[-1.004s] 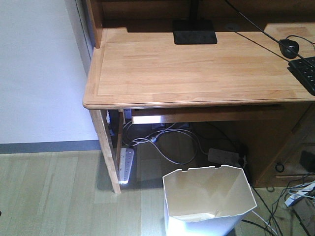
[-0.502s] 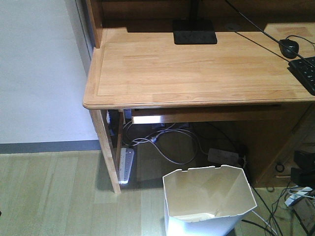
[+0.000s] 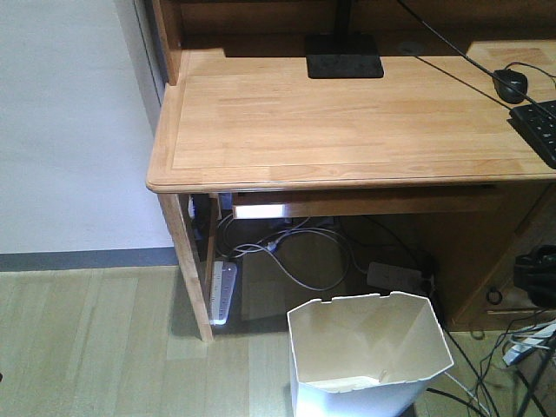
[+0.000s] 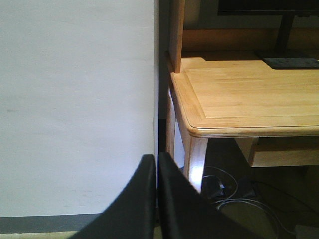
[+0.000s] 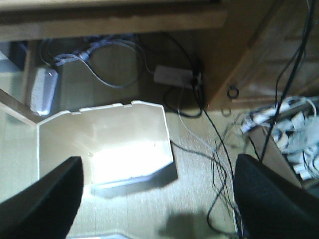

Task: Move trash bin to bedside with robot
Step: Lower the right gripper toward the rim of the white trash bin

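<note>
The white trash bin (image 3: 369, 356) stands upright on the floor in front of the desk, its cream inside showing; it looks empty. In the right wrist view the trash bin (image 5: 104, 142) lies below and to the left. My right gripper (image 5: 157, 164) is open, hanging above the floor just right of the bin's rim, with nothing between its fingers. The front view shows the right gripper (image 3: 537, 274) as a black shape at the right edge. My left gripper (image 4: 156, 162) is shut and empty, pointing at the white wall beside the desk leg. The bedside is out of view.
A light wooden desk (image 3: 347, 113) carries a monitor base (image 3: 344, 66), mouse (image 3: 510, 83) and keyboard (image 3: 539, 126). Power strips (image 3: 222, 291) and loose cables (image 5: 219, 164) lie on the floor under and right of the desk. A white wall (image 4: 75, 99) is on the left.
The right arm's black gripper at the front view's right edge has moved slightly down. The trash bin has not moved.
</note>
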Motion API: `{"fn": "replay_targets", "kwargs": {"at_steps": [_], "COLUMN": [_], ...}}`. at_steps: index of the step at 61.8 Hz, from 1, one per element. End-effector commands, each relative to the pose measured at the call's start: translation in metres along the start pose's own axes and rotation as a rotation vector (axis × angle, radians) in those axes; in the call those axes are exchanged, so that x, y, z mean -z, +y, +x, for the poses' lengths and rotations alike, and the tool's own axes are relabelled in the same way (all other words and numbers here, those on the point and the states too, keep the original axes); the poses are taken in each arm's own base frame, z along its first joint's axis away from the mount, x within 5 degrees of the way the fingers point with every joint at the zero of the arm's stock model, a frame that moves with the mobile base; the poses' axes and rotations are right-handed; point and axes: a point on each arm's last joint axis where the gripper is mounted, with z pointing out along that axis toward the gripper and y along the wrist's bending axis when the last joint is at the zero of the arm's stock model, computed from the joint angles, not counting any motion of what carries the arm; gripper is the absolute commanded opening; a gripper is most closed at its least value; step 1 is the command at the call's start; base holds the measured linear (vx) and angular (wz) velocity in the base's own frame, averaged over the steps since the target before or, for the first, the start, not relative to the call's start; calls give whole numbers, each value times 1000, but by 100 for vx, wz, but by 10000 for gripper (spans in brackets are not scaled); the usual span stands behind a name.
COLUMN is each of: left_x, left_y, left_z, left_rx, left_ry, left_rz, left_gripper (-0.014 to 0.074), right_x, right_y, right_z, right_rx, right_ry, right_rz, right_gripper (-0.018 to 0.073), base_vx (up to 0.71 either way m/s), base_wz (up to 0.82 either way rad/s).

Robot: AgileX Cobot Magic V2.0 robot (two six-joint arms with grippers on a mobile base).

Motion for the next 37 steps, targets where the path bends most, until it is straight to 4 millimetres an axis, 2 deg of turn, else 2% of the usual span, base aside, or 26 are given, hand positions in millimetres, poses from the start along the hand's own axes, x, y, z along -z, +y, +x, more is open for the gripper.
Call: {"fn": "replay_targets", "kwargs": {"at_steps": [1, 15, 27, 37], "left_x": [-2, -2, -2, -2], "left_y": [0, 0, 0, 0], "left_z": [2, 2, 2, 2], "left_rx": [12, 12, 12, 12], "left_ry": [-55, -55, -55, -55], "left_rz": [6, 6, 6, 6], "left_gripper": [-6, -6, -6, -6], "right_x": [-10, -57, -97, -132], "right_y": [-4, -19, -34, -41], "right_z": [-17, -18, -23, -28], "right_rx": [-8, -72, -158, -88], "right_ry": [-32, 132, 262, 254], "right_rz": [24, 37, -45, -82], "right_gripper": [574, 573, 573, 573], "base_vx": [0, 0, 0, 0], "base_wz": [0, 0, 0, 0]}}
